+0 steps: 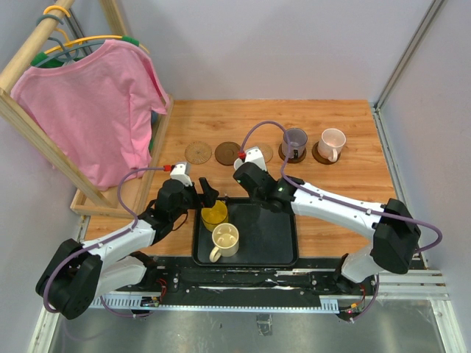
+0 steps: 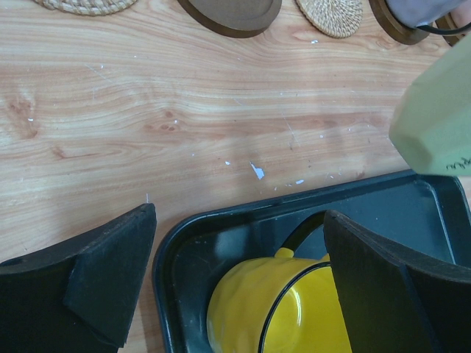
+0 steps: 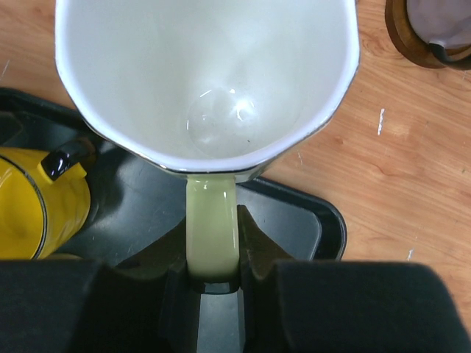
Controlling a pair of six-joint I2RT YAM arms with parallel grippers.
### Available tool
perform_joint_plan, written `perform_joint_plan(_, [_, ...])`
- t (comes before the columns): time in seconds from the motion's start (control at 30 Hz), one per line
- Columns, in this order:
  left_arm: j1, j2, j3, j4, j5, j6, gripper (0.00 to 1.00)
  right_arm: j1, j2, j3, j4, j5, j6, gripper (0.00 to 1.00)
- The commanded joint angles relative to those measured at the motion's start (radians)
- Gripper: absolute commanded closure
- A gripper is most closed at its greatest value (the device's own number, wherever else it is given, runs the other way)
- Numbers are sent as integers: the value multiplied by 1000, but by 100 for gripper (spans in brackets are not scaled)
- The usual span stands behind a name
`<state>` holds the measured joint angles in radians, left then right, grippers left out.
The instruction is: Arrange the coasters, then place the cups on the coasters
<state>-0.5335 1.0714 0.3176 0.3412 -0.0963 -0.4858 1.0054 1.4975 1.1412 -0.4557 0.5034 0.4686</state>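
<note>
Reader: Hands first. What state is each in?

Legend: The right hand (image 3: 212,276) is clenched on the handle of the whitish-green cup (image 3: 206,73), holding it over the far rim of the black tray (image 1: 272,243). The left hand (image 2: 239,220) is released. Its fingers (image 2: 110,272) spread wide to either side of the yellow cup (image 2: 280,309) and grasp nothing.

Reader: And where do the cups and coasters lie?

Legend: The tray sits at the middle of the near edge of the table (image 1: 346,191). The yellow cup occupies the tray's far-left corner, and the cream cup (image 1: 225,237) stands just beside it, toward the near edge. Five coasters form a row parallel to the far edge. From the left come the first tan coaster (image 1: 198,152), the bare dark coaster (image 1: 227,153) and the second tan coaster (image 2: 330,15), none carrying a cup. The fourth coaster (image 1: 288,155) bears the greyish-purple cup (image 1: 295,138). The fifth coaster (image 1: 321,155), nearest the right edge, bears the pale pink cup (image 1: 332,141).
</note>
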Motion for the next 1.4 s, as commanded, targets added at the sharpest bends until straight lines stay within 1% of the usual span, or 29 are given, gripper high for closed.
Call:
perform_joint_plan(0.0, [-10, 9, 9, 19, -17, 20, 0, -76, -22, -22, 168, 20, -33, 99])
perform_joint_plan(0.17, [-10, 48, 24, 35, -19, 36, 0, -151, 16, -16, 264, 27, -39, 99])
perform_joint_plan(0.37, [-10, 97, 53, 45, -26, 58, 0, -219, 125, 33, 374, 38, -26, 99])
perform_joint_plan(0.63, [-10, 116, 75, 54, -29, 90, 0, -267, 272, 107, 497, 65, -14, 99])
perform_joint_plan(0.87, [-10, 132, 77, 48, -30, 105, 0, -292, 347, 135, 604, 94, -36, 99])
perform_joint_plan(1.17, [-10, 155, 74, 63, -28, 106, 0, -322, 408, 171, 633, 96, -70, 99])
perform_joint_plan(1.37, [-10, 168, 72, 68, -25, 98, 0, -336, 420, 172, 636, 84, -74, 99])
